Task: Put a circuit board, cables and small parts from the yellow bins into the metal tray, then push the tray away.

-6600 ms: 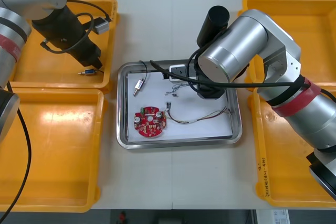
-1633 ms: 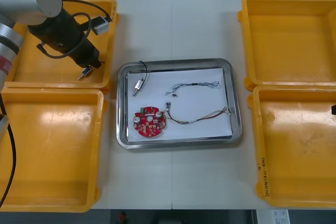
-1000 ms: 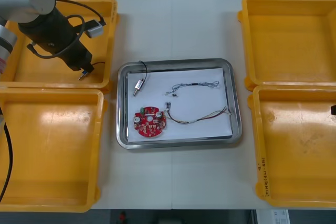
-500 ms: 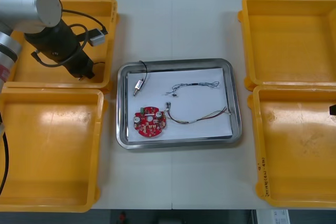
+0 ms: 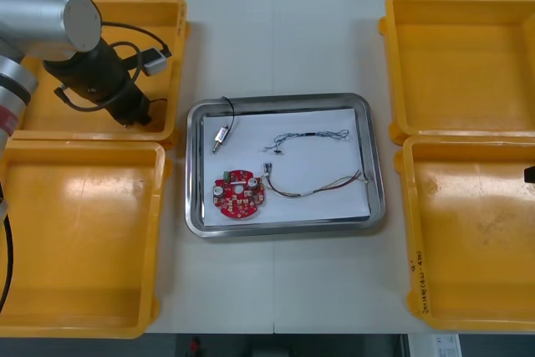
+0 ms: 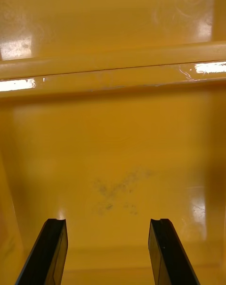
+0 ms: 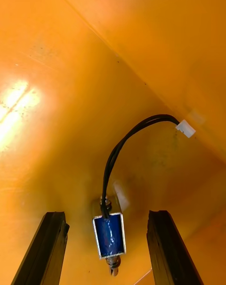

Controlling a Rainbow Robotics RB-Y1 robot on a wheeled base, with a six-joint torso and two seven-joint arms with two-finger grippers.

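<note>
My left gripper (image 5: 139, 112) is down in the far left yellow bin (image 5: 50, 119), near its front right corner. It is open (image 7: 106, 215), and a small blue metal part (image 7: 109, 235) with a black cable (image 7: 123, 143) lies on the bin floor between its fingers. The metal tray (image 5: 376, 156) at the table's middle holds a round red circuit board (image 5: 239, 193), a small metal part (image 5: 221, 135) with a black cable, and two thin cables (image 5: 311, 135). My right gripper (image 6: 107, 221) hangs open over a bare bin floor (image 6: 117, 148) on the right.
The near left bin (image 5: 84, 240) and both right bins (image 5: 464, 60) look bare. A ridge where two bin rims meet (image 6: 113, 73) lies ahead of the right fingers. Bare table lies beyond the tray and in front of it.
The right arm has left the tray and drawn back to the right edge. The left gripper has shifted and dropped lower over the small blue part in the far left bin.
</note>
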